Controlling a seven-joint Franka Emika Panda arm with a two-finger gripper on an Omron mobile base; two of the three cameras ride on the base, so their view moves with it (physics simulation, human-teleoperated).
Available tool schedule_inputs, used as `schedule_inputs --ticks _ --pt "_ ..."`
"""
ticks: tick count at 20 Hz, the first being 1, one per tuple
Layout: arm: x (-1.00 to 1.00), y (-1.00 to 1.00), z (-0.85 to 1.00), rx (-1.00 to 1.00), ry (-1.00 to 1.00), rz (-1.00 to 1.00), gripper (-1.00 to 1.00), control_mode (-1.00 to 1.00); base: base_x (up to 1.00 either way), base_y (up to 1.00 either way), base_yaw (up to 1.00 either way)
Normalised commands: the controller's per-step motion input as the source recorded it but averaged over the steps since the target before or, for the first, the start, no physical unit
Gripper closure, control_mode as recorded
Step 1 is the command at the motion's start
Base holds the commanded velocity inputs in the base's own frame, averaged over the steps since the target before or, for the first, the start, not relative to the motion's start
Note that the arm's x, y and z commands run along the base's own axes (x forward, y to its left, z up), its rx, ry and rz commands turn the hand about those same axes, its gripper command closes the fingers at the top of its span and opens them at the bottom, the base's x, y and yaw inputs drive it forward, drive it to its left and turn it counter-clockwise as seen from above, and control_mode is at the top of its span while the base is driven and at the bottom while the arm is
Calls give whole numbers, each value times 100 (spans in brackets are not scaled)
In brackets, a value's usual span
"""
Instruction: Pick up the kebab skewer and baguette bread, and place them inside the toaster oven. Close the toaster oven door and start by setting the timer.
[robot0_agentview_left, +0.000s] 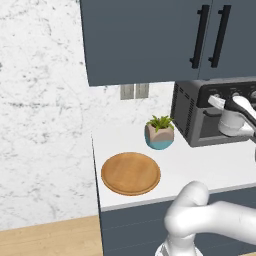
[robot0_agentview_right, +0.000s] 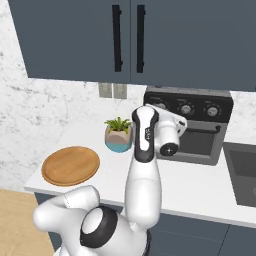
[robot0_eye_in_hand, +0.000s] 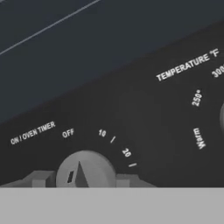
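Your claw (robot0_eye_in_hand: 78, 180) sits right at the ON/OVEN TIMER knob (robot0_eye_in_hand: 85, 168) on the black control strip (robot0_eye_in_hand: 131, 127) of the toaster oven (robot0_agentview_right: 192, 130), with one grey fingertip showing on each side of the knob and close against it. It looks closed on the knob, though you cannot see firm contact at the bottom edge of the hand view. The knob's pointer stands just past OFF, short of the 10 mark. Expect a small, rigid, smooth silver dial: it will likely slip under a light pinch, so hold it across its round flanks and turn about its own axis. The toaster oven door (robot0_agentview_right: 197, 142) appears shut. The round wooden board (robot0_agentview_left: 131, 173) lies bare on the counter (robot0_agentview_left: 200, 165), beside the potted plant (robot0_agentview_left: 160, 132).
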Motion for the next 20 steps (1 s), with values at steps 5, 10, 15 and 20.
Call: schedule_inputs --ticks 5,10,15,20 --pt "22 13 2 4 -17 -41 100 -100 0 0 0" --pt "26 8 4 7 -14 -39 100 -100 0 0 0" --pt "28 0 4 8 -12 -35 100 -100 0 0 0" --pt "12 11 2 8 -13 -35 100 -100 0 0 0"
